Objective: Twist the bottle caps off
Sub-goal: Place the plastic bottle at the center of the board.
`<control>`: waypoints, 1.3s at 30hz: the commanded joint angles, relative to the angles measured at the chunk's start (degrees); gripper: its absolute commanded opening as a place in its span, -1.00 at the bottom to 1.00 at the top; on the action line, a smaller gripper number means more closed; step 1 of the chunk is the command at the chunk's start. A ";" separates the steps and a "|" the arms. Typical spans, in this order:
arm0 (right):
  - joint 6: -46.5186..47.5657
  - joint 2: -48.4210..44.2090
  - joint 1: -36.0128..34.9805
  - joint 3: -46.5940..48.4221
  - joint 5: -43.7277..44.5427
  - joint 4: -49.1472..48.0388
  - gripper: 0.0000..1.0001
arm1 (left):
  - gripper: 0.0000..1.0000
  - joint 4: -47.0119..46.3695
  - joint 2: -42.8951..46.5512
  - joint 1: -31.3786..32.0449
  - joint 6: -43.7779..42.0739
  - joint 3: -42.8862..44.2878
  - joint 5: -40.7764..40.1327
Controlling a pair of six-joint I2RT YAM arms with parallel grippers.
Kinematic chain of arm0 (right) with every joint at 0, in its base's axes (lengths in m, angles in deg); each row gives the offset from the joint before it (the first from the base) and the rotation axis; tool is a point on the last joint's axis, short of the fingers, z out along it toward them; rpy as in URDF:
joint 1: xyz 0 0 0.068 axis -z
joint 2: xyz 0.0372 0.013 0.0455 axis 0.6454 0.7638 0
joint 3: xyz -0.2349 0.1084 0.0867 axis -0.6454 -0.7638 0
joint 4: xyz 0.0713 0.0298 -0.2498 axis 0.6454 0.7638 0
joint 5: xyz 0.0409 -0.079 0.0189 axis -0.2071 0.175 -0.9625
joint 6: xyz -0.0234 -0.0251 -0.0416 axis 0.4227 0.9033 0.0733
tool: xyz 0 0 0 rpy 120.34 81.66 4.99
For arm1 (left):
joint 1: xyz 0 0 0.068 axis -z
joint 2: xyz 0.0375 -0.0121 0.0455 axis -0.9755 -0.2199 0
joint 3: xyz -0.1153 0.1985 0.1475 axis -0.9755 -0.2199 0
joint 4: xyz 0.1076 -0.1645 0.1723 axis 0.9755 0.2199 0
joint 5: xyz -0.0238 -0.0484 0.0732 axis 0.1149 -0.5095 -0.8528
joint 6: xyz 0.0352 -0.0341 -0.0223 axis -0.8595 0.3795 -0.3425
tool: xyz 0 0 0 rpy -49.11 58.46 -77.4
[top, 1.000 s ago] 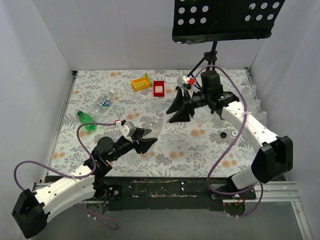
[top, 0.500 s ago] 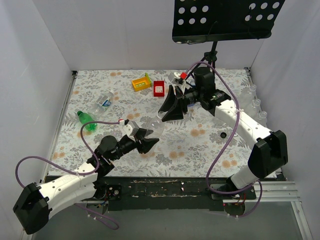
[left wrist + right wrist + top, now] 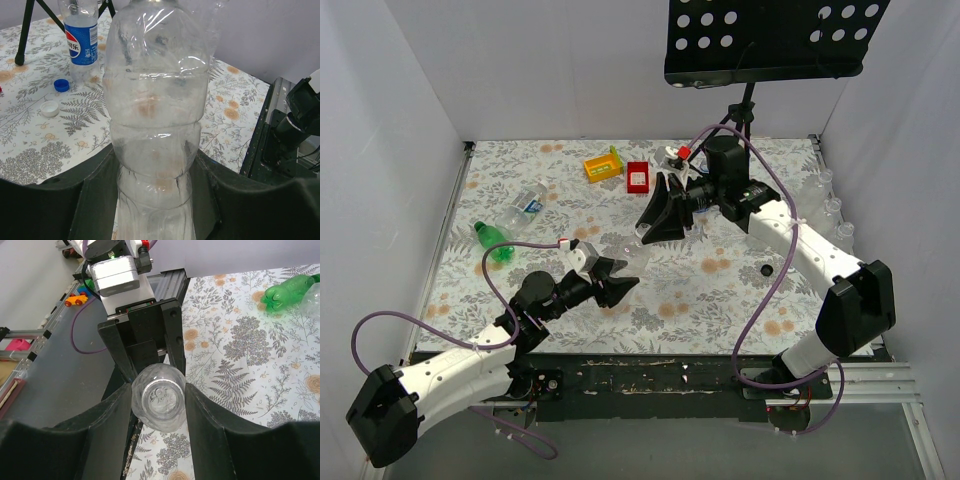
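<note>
My left gripper (image 3: 618, 280) is shut on the lower body of a clear, label-free bottle (image 3: 157, 115), which it holds off the table, tilted toward the right arm. My right gripper (image 3: 660, 220) is open. Its jaws stand on either side of the bottle's top end (image 3: 160, 401), close to the shoulder but apart from the round ring at the neck. I cannot tell the cap's colour there. A loose blue cap (image 3: 61, 85) and a white cap (image 3: 49, 108) lie by an upright Pepsi bottle (image 3: 80, 37). A black cap (image 3: 766, 269) lies at the right.
A green bottle (image 3: 492, 240) and a clear blue-labelled bottle (image 3: 525, 203) lie at the left. A yellow box (image 3: 603, 165) and a red box (image 3: 638, 177) sit at the back. More bottles (image 3: 830, 210) stand along the right edge. A music stand tripod (image 3: 745, 100) stands at the back.
My right gripper has moved left and come around the top end of the held bottle. My left gripper has shifted slightly right with the bottle, then held still.
</note>
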 commanded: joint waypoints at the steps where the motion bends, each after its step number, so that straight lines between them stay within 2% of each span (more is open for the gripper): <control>1: 2.12 -0.16 -0.73 1.49 0.41 2.09 0.09 | -0.68 -1.92 0.67 0.23 0.22 0.34 -0.27; 5: 3.79 0.10 -0.99 2.02 0.76 3.59 0.03 | -0.67 -1.92 0.59 0.23 0.49 0.43 -0.44; 6: 4.23 0.19 -1.08 2.19 0.85 3.94 -0.09 | -0.67 -2.01 0.50 0.23 0.49 0.34 -0.53; 9: 4.94 0.28 -1.17 2.46 -0.03 4.21 -0.65 | -0.65 -1.92 0.41 0.23 0.75 0.34 -0.53; 11: 5.46 0.19 -1.17 2.72 -0.47 4.56 -0.86 | -0.55 -1.84 0.41 0.23 1.01 0.34 -0.71; 13: 6.08 0.28 -1.17 3.25 -0.82 5.34 -0.97 | -0.28 -1.57 0.85 0.31 1.10 0.34 -1.32; 17: 10.72 0.36 -1.17 6.23 2.42 10.25 -0.97 | 0.57 0.44 3.92 0.23 1.28 0.25 -4.91; 19: 15.28 1.15 -1.08 9.03 6.80 14.99 -0.97 | 0.88 2.11 6.55 0.23 0.76 0.08 -7.46; 20: 17.57 1.59 -1.17 10.79 9.09 17.71 -0.97 | 0.96 3.42 7.61 0.31 0.05 -0.01 -8.61; 25: 25.14 5.37 -0.47 17.65 22.96 24.95 -0.97 | 0.96 16.50 10.60 0.23 -4.69 3.75 -12.65; 27: 26.12 6.34 -0.55 18.80 29.90 23.81 -0.97 | 0.96 24.31 10.43 0.23 -7.32 7.70 -15.45; 31: 25.86 7.83 -0.55 16.79 43.54 15.22 -0.97 | 0.96 35.76 10.52 0.14 -14.79 13.17 -21.17; 34: 25.60 11.07 -0.64 18.79 47.60 12.65 -0.97 | 0.96 38.06 12.27 0.14 -19.89 12.04 -25.22; 39: 24.01 17.41 -0.99 24.60 50.06 13.00 -0.97 | 0.96 34.21 16.05 0.14 -19.64 6.86 -26.29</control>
